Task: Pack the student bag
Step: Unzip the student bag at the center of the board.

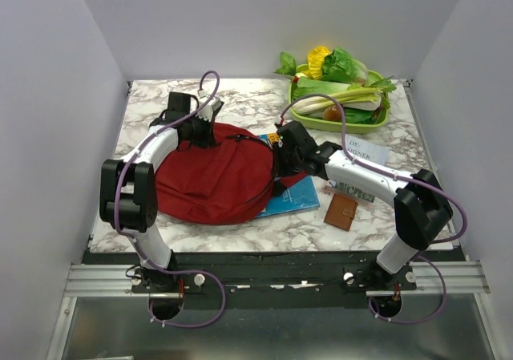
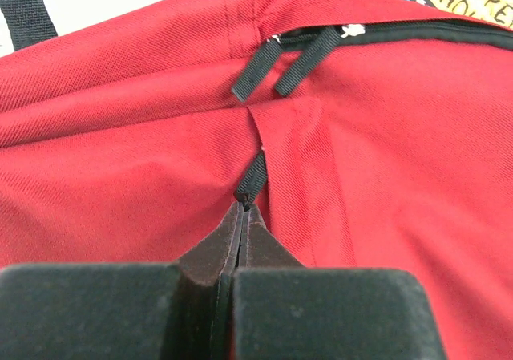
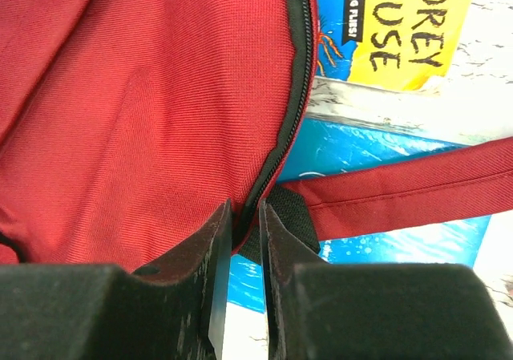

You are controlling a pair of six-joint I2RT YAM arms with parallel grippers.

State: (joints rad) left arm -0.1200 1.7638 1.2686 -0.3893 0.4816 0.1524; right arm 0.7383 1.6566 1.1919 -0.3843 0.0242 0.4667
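Student bag, soft red twill: left tool clenches its webbing zip pull, right tool sits part open around its zippered edge.

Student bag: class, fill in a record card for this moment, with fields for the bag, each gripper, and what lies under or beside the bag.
Bag: student bag, dark red, lying flat on the marble table
Left gripper: shut on a black zip pull
Right gripper: part open around the bag's zip edge
Under bag: blue book, partly covered
Beside bag: brown wallet; green tray of vegetables, far right
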